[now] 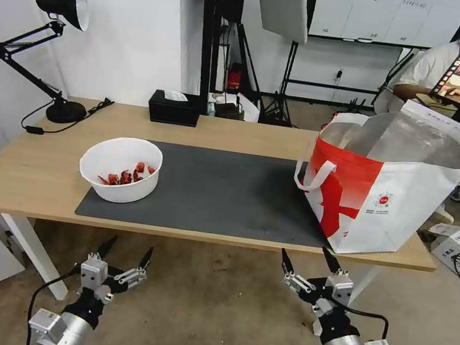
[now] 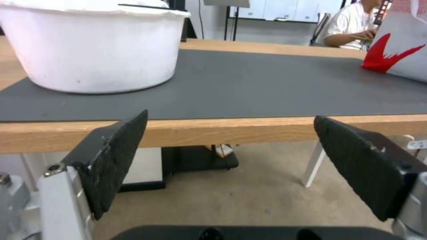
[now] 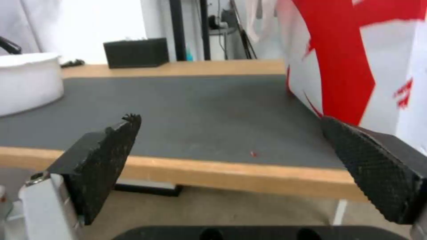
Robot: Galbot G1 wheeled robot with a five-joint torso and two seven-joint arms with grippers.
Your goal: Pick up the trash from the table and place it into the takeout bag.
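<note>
below the table [image 1: 35,179] edge, left hand [image 1: 126,254] and right hand [image 1: 309,259] hover spread, gripping nothing.

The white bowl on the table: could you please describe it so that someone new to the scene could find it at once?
Start at the light-wood table and its dark grey mat. The white bowl sits on the mat's left end, opposite the takeout bag. It is the only round open container there, holding red scraps.

White bowl [image 1: 119,177], red scraps, on mat left; takeout bag [image 1: 387,189] right.
</note>
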